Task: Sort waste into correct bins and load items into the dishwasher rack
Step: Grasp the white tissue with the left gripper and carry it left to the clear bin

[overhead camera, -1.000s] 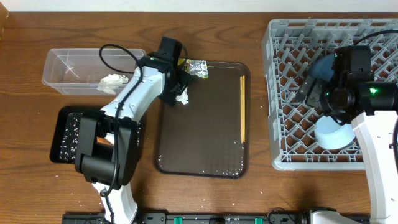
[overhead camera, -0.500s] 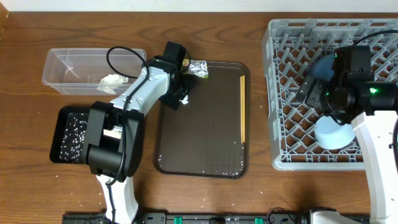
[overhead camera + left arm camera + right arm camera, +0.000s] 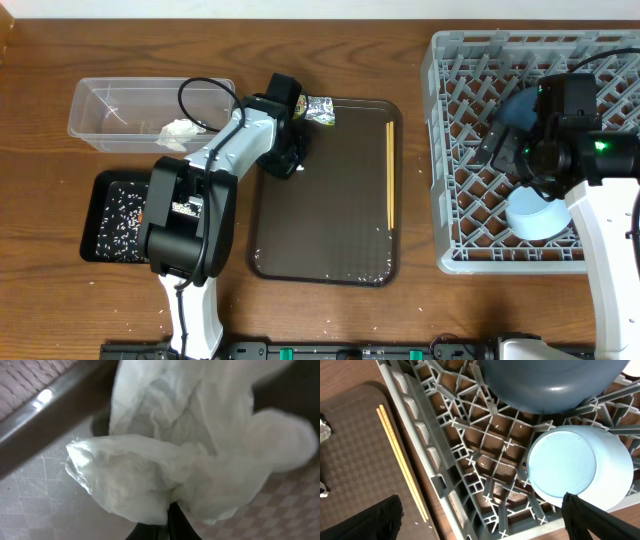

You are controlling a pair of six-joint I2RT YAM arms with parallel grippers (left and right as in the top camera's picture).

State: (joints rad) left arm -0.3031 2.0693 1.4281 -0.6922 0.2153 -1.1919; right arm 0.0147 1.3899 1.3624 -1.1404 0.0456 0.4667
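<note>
At left, a clear plastic rectangular tub sits on the wooden counter. At the dark brown serving tray's far-left corner, the left claw is clamped on a crumpled white tissue. At right, the right claw hangs with fingers wide apart over the grey plastic dishwasher rack. The pinch looks to catch only a fold, so the tissue may slip or tear on the lift and land short of the tub. The left wrist view fills with tissue creases. Overhead shows barely a white fleck, but alone shows where the tub lies.
</note>
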